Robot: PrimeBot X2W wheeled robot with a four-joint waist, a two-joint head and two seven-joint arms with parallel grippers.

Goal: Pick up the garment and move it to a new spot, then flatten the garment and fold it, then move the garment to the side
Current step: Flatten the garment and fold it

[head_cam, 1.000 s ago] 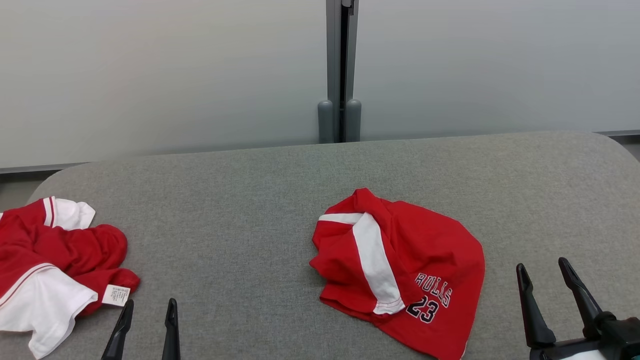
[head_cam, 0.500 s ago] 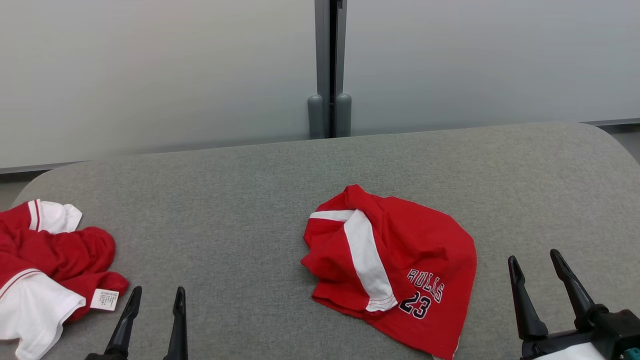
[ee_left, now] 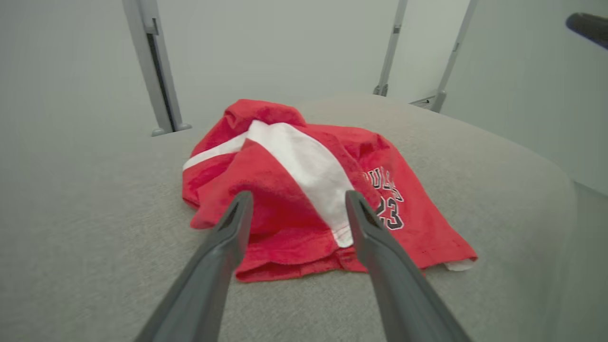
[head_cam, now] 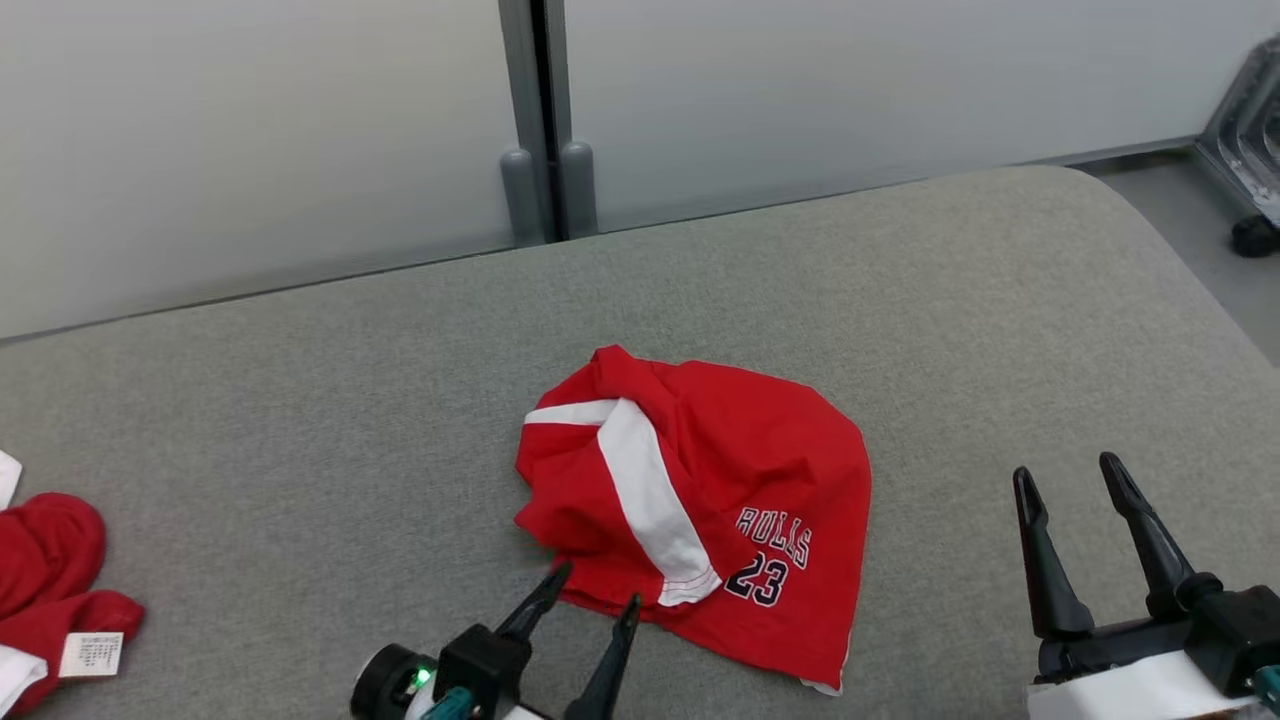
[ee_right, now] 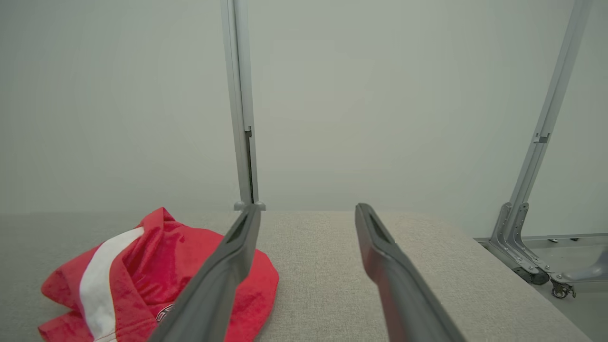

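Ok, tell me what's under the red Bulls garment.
The red Bulls garment lies on the grey table; a white edge peeks from under its near hem. Anything else beneath is covered.

view: our head camera has swung right, so the whole scene sits further left | left gripper (head_cam: 600,583): we have brought it in from the lower left to the near hem of the red shorts (head_cam: 745,470); whether it touches we cannot tell | other red garment (head_cam: 50,560): now mostly cut off at the left edge by our turn
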